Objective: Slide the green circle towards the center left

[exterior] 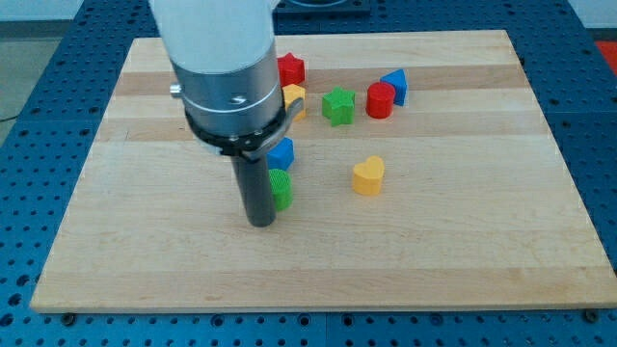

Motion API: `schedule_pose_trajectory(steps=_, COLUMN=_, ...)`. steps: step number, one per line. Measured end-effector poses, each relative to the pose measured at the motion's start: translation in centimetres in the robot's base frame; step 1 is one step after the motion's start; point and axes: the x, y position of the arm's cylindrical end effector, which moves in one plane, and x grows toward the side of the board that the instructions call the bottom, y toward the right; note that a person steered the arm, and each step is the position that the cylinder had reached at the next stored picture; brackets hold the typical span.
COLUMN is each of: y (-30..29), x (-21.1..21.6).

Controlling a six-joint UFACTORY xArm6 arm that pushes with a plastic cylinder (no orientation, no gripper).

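Observation:
The green circle [281,189] stands near the board's middle, a little left of centre, partly hidden by my rod. My tip [260,223] rests on the board just left of and slightly below the green circle, touching or almost touching it. A blue block [281,152] sits right above the green circle, close against it.
A red star [291,68] and a yellow block [294,98] lie near the top centre, partly behind the arm. A green star [337,106], a red cylinder [380,100] and a blue block [395,85] lie to their right. A yellow heart [367,176] lies right of centre.

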Motion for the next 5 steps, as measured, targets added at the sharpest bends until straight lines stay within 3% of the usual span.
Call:
schedule_pose_trajectory(steps=1, y=7.0, x=-0.2)
schedule_pose_trajectory(steps=2, y=7.1, x=-0.8)
schedule_pose_trajectory(steps=4, y=-2.0, x=-5.2)
schedule_pose_trajectory(steps=5, y=-6.2, x=-5.2)
